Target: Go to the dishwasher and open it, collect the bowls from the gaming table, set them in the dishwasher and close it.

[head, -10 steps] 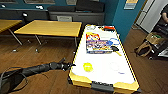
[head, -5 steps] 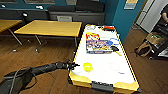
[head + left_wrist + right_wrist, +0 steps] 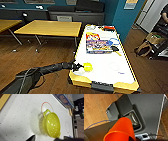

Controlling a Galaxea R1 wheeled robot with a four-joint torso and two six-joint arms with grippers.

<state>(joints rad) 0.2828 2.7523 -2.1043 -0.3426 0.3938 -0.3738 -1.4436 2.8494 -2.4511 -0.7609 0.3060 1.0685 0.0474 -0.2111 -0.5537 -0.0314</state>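
The left gripper [image 3: 79, 66] is spread open, and the yellow bowl [image 3: 88, 66] lies just ahead of it on the table [image 3: 110, 72], not yet gripped. An orange bowl [image 3: 121, 130] is seen close against the right wrist; whether it is clamped cannot be told. Loading and closing the dishwasher remain.

All three views are soft and blocky, with fine detail smeared. In the head view the white surface [image 3: 110, 66] is bright, close to washed out, while the back wall stays dim; straight edges bow toward the frame's borders. In the left wrist view the yellow bowl [image 3: 51, 125] carries small glints and throws a soft grey shadow onto the surface beside it. The orange bowl [image 3: 121, 130] is evenly lit, its rim blurred.
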